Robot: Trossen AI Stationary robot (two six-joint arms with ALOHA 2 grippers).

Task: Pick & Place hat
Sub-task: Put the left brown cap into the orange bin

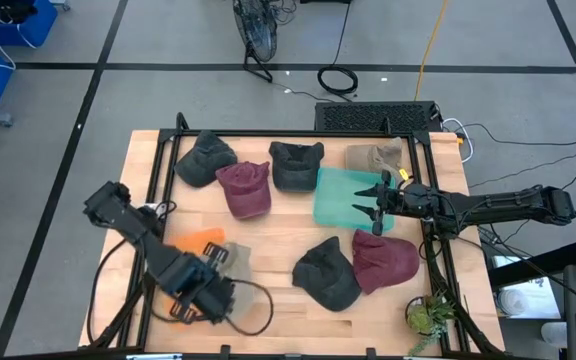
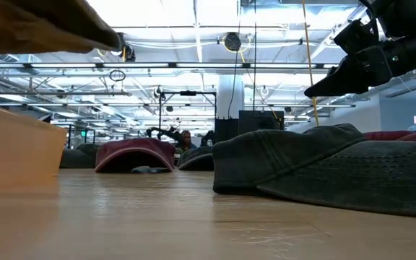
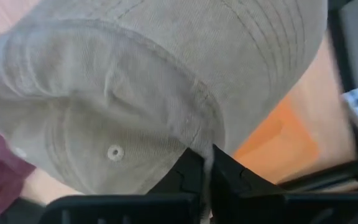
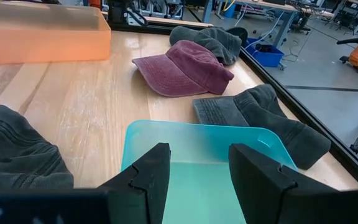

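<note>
A beige corduroy cap (image 3: 135, 81) fills the left wrist view. My left gripper (image 3: 209, 165) is shut on it near the table's front-left corner (image 1: 216, 288), above an orange bin (image 1: 198, 240). In the low view the cap's brim (image 2: 42, 25) hangs high, clear of the table. My right gripper (image 1: 376, 205) hovers open over a teal tray (image 4: 197, 149) at the right of the table. Other caps lie flat on the wood: dark grey (image 1: 205, 160), maroon (image 1: 246, 188), dark (image 1: 296, 165), tan (image 1: 376, 157), dark (image 1: 328, 272) and maroon (image 1: 383, 260). My left gripper pinches the beige cap between its two fingers (image 3: 188, 171) at the rim (image 3: 207, 146) where the brim meets the crown. The cap is lifted clear of the table. Its crown, with a stitched eyelet (image 3: 114, 151), and its brim (image 3: 272, 43) spread out beyond the fingertips.
Black rails (image 1: 163, 170) run along the left, far and right sides of the table (image 1: 288, 240). A small plant (image 1: 428, 315) stands at the front-right corner. Bare wood shows in the middle (image 1: 278, 235), between the caps.
</note>
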